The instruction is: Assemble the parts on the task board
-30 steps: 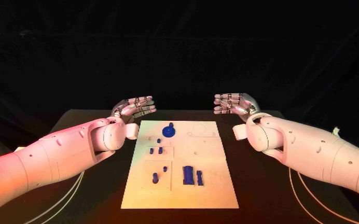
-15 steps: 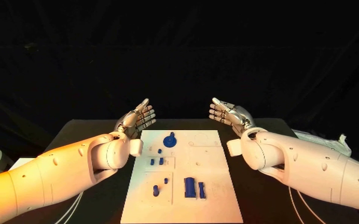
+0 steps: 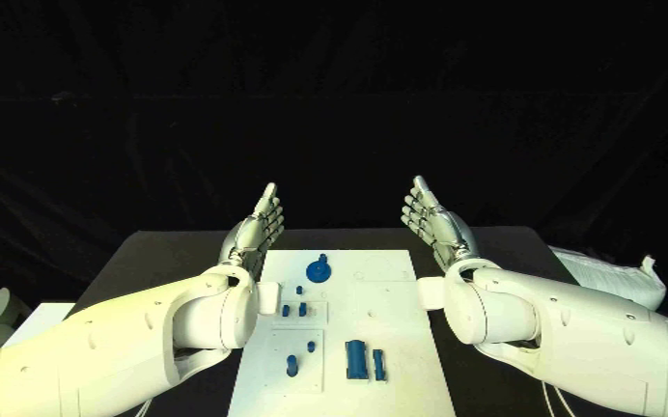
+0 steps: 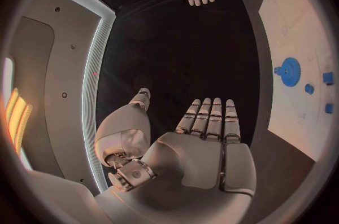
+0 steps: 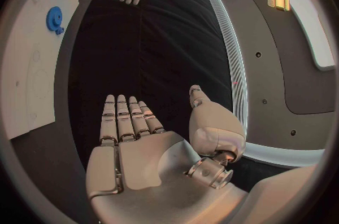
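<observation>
Both hands, left (image 3: pixel 259 223) and right (image 3: pixel 433 219), raised flat above the table, palms facing, fingers straight and released, holding nothing; white board (image 3: pixel 365 340) mid-table between them, blue parts (image 3: pixel 318 267) on it.

A black, matte-topped table (image 3: pixel 167 253) carries a white rectangular plastic task board (image 3: pixel 365 340) lying flat at its middle, long edges running away from the robot. A white crumpled object (image 3: pixel 613 277) rests near the table's right edge.
</observation>
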